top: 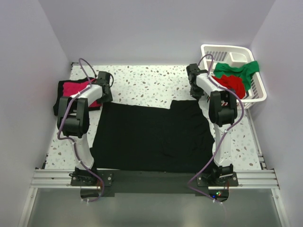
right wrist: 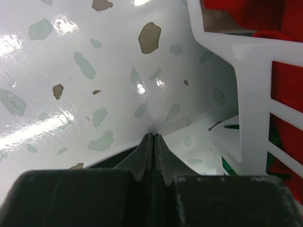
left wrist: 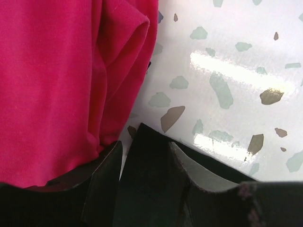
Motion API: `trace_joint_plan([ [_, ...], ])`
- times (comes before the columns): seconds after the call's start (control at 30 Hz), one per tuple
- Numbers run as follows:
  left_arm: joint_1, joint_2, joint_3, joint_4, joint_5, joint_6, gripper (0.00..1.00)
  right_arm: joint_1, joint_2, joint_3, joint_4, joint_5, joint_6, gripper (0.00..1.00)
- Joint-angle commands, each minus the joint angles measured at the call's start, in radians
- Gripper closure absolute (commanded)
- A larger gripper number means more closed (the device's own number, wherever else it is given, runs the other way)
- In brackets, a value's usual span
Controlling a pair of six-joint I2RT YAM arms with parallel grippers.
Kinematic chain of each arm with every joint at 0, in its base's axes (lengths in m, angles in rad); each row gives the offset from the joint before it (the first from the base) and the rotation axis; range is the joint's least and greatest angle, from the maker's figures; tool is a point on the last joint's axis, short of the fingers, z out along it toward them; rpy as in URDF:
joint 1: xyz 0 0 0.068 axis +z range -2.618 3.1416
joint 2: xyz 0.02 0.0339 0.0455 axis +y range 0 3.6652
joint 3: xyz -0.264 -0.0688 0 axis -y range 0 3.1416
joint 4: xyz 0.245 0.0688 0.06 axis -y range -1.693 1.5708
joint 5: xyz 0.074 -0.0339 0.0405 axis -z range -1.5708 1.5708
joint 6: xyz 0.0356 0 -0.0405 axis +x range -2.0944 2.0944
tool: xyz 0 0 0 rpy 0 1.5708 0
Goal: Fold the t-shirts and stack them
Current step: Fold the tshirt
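On the speckled white table [top: 151, 82] a black cloth t-shirt [top: 151, 137] lies spread flat. Off its far-right corner stands a white slatted plastic basket [top: 222, 47], and off its far-left corner lies a magenta-pink t-shirt [left wrist: 47, 85]. My left gripper [left wrist: 144, 151] straddles that far-left corner, jaws partly apart; my right gripper [right wrist: 154, 137], at the far-right corner, is pressed together on the cloth.

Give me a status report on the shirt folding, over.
Left gripper jaws apart around black t-shirt corner, pink t-shirt alongside. Right gripper shut on another corner, beside basket. Nothing blocking the spread shirt.
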Motion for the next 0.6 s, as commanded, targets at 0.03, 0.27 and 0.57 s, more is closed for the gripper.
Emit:
trace_joint_plan([
  [0.03,-0.001,0.018,0.037,0.035,-0.045,0.013,0.54,-0.033,-0.057,0.047,-0.009,0.039,0.019,1.00],
  [0.27,0.000,0.037,0.021,0.048,-0.048,0.004,0.63,-0.033,-0.061,0.044,-0.009,0.039,0.011,1.00],
  [0.57,0.000,0.052,-0.009,0.070,-0.038,0.011,0.73,-0.033,-0.067,0.044,-0.010,0.036,0.010,1.00],
])
